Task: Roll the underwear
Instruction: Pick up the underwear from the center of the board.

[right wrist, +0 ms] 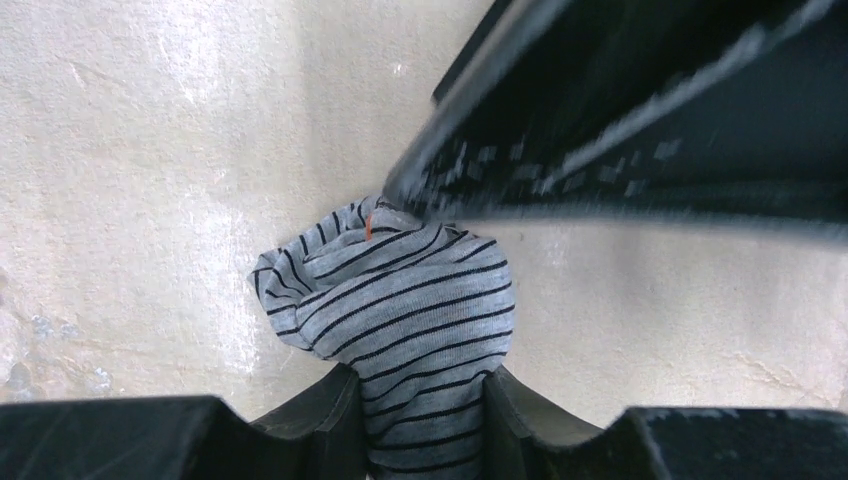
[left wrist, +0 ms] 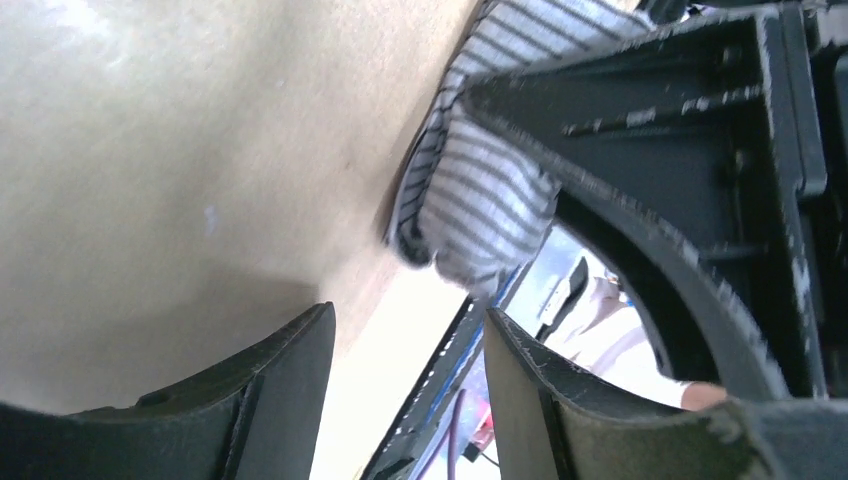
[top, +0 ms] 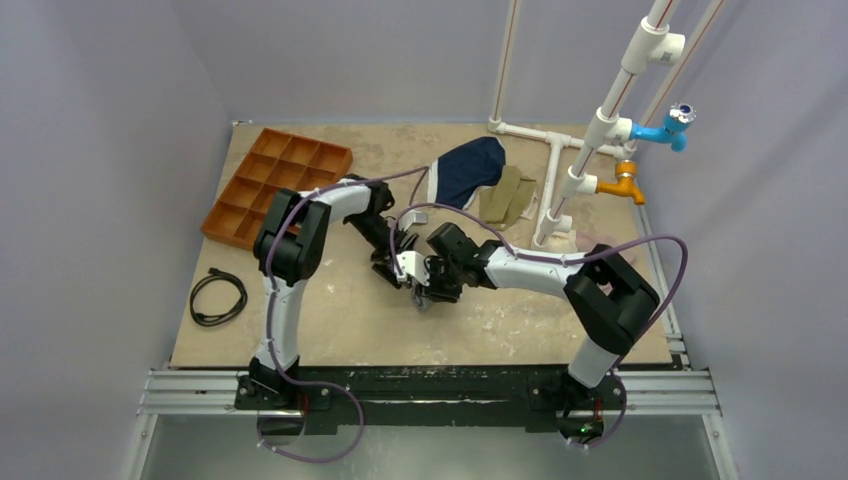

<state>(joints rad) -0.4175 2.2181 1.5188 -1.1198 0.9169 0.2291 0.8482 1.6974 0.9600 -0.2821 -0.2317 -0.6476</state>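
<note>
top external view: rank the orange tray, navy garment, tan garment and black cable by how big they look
1. orange tray
2. navy garment
3. tan garment and black cable: they look about alike, so no ranking between them

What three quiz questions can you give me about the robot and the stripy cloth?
1. True or false: the right gripper has the underwear pinched between its fingers.
2. Pick one: what lies right beside the navy garment at the back of the table? A) the olive-tan garment B) a yellow cup C) a red ball
3. Fill the gap: the left gripper is ____, with nothing between its fingers.

Key: 1 true; 2 A; 3 open.
</note>
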